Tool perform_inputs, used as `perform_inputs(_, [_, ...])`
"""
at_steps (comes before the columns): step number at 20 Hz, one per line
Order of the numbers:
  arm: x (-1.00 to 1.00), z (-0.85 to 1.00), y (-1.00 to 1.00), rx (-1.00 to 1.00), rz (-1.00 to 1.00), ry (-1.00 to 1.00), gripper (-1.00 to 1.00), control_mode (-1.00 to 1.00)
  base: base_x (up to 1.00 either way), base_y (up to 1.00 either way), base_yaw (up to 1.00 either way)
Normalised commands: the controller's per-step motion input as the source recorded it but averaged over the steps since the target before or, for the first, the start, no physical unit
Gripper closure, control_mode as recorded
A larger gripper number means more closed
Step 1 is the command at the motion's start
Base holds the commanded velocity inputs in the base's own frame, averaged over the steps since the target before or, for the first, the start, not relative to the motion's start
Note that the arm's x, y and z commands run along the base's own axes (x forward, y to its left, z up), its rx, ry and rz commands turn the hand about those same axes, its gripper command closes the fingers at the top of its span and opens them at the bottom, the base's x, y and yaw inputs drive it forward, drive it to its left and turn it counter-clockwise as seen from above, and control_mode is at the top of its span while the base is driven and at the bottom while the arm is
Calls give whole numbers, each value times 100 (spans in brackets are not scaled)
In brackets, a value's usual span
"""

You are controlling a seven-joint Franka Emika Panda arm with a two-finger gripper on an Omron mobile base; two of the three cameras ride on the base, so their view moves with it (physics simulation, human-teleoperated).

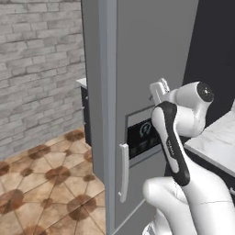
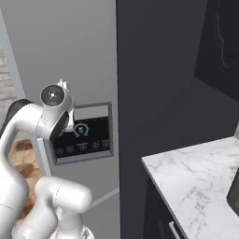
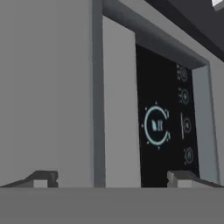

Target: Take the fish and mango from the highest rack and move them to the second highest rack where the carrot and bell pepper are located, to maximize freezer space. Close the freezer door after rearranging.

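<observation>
The freezer door (image 1: 137, 69) is a tall flat grey panel and stands slightly open, its slim pale handle (image 1: 123, 172) low on its left edge. A black control panel (image 3: 162, 127) is set into the door. My gripper (image 3: 113, 179) is open, its two dark fingertips (image 3: 43, 178) wide apart with nothing between them, and it faces the door close up beside the panel. In the left base view the gripper (image 1: 159, 91) is just above the panel (image 1: 143, 137). The fish, mango, carrot, bell pepper and both racks are hidden behind the nearly shut door.
A white marble counter (image 2: 196, 177) over dark cabinets lies to the right of the fridge, with a tall dark cabinet side (image 2: 158, 93) between them. On the left are a brick wall (image 1: 36, 69) and open tiled floor (image 1: 50, 183).
</observation>
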Motion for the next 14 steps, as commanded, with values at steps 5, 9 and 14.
perform_inputs(5, [88,-6,0,7,-18,0,-100,-100,0,0,0])
perform_inputs(9, [91,-6,0,8,-17,0,-100,-100,0,0,0])
perform_inputs(14, [83,-8,0,9,-21,0,-100,-100,0,0,0])
